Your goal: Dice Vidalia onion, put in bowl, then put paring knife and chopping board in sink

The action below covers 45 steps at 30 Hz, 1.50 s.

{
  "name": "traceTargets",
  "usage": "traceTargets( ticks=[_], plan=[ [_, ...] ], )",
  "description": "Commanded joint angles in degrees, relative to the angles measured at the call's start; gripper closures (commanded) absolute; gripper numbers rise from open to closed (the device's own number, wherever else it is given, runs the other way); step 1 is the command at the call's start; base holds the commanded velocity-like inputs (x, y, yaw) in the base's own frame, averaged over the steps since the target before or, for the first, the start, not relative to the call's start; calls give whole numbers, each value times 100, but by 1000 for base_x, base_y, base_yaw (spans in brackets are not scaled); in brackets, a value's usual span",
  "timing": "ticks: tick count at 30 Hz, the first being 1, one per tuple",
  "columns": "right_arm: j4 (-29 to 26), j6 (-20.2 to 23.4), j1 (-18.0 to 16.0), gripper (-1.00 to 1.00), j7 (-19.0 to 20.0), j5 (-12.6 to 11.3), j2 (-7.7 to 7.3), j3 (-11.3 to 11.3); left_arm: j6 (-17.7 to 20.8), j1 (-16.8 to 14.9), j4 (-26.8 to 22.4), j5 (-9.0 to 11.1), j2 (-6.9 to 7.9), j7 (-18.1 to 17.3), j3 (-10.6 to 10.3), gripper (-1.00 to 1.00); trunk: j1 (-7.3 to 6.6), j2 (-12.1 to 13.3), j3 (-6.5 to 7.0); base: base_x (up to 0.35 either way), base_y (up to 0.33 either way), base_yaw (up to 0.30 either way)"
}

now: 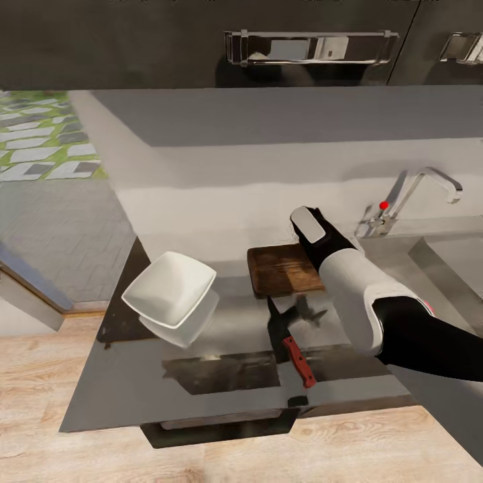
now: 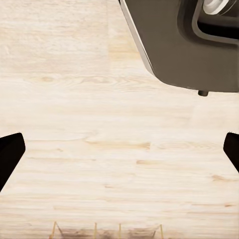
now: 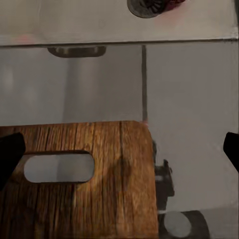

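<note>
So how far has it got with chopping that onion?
Hardly started. The board, knife and empty bowl lie ready on the counter. The open right gripper hangs over the board holding nothing. Fetching the onion, dicing and clearing up remain.

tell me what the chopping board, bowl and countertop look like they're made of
The dark brown rectangular chopping board looks like wood with a matte finish: grain lines run along it. The white square bowl looks like glazed ceramic or plastic, smooth and evenly white; the render leaves that open. The dark grey countertop looks like polished stone or laminate: it mirrors the bowl and the cabinet.
</note>
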Motion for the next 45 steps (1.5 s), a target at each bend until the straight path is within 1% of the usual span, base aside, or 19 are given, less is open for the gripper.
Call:
traceTargets(
  ticks=[1,8,15,24,29,34,39,45],
  plan=[
    [-53,-17,-4,-100,-45,-21,0,5,-4,4,-10,37,-4,-3,13,-100,1,-10,-9,-260,0,0],
    [-222,130,-4,-100,-166,-23,0,12,-4,4,-8,37,-4,-3,13,-100,1,-10,-9,-310,0,0],
    [-220,149,-4,-100,-162,-21,0,16,-4,4,-8,37,-4,-3,13,-100,1,-10,-9,-334,0,0],
    [-170,287,-4,-100,-115,-20,0,50,-4,4,-8,37,-4,-3,13,-100,1,-10,-9,-337,0,0],
    [-159,338,-4,-100,48,-17,0,105,-4,4,-8,37,-5,-3,13,-100,1,-10,-9,-337,0,0],
    [-121,621,-4,-100,280,-14,0,280,-4,4,-8,37,-6,-3,13,-100,1,-10,-9,-338,0,0],
    [-49,727,-4,-100,428,-12,0,324,-4,4,-8,37,-8,-3,13,-100,1,-10,-9,-338,0,0],
    [115,751,-4,-100,613,-11,0,334,-4,4,-8,37,-12,-3,13,-100,1,-10,-9,-338,0,0]
  ],
)
